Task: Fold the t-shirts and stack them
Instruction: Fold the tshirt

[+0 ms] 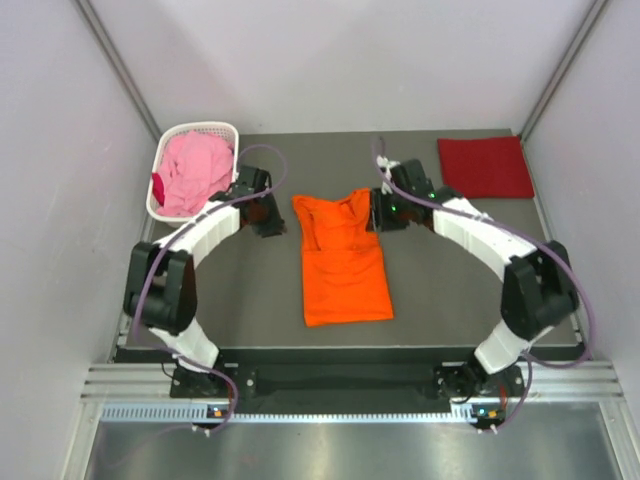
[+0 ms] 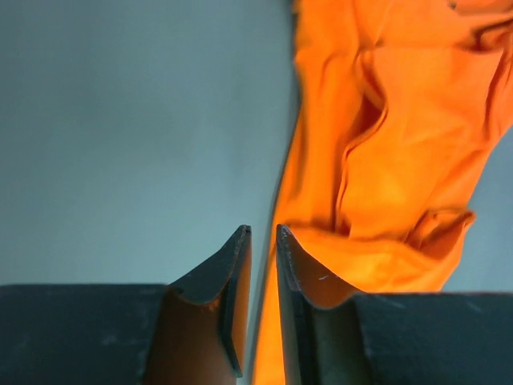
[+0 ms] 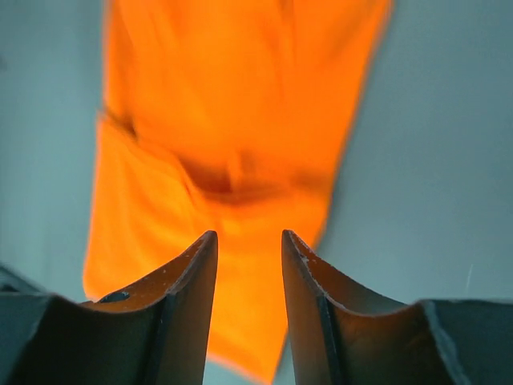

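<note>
The bright orange t-shirt (image 1: 342, 262) lies on the table's middle, sides folded in to a narrow strip, its collar end rumpled at the far end. My left gripper (image 1: 277, 224) hovers just left of that far end; in the left wrist view the jaws (image 2: 263, 228) stand narrowly open with nothing between them, the orange cloth (image 2: 385, 144) to their right. My right gripper (image 1: 376, 212) is at the shirt's far right corner, open and empty above the orange cloth (image 3: 232, 120). A dark red t-shirt (image 1: 485, 167) lies folded at the back right. The pink t-shirt (image 1: 193, 170) is heaped in the basket.
The white lattice basket (image 1: 222, 130) stands at the back left, close behind my left arm. Grey walls close in the table on both sides and at the back. The arms' bases sit on a metal rail (image 1: 340, 385) at the near edge.
</note>
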Action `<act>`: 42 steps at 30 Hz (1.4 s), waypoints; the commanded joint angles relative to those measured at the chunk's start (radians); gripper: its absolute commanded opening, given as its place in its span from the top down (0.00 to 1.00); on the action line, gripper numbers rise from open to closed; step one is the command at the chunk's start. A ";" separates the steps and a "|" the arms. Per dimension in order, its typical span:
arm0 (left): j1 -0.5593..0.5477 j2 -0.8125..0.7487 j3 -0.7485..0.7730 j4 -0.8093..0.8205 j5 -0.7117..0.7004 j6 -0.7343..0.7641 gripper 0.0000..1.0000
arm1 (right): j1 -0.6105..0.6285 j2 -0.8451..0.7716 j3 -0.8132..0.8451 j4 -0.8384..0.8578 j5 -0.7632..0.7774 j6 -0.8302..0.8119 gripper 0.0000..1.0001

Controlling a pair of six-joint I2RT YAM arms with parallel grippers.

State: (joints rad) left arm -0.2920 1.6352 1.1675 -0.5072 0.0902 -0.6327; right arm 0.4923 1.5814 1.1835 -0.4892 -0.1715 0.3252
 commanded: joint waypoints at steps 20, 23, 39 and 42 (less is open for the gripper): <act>0.065 0.502 0.345 0.329 0.126 0.027 0.73 | -0.067 0.496 0.538 0.147 -0.042 -0.075 0.64; 0.070 0.532 0.371 0.345 0.131 0.042 0.74 | -0.081 0.503 0.513 0.166 -0.049 -0.083 0.64; 0.077 0.601 0.533 0.250 0.131 0.083 0.74 | -0.167 0.535 0.476 0.179 -0.039 -0.006 0.66; 0.079 0.595 0.567 0.194 0.121 0.099 0.72 | -0.172 0.537 0.469 0.181 -0.019 0.006 0.64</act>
State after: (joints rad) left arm -0.2249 2.2349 1.6699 -0.2699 0.2382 -0.5705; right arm 0.3256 2.1056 1.6554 -0.3435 -0.2115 0.3042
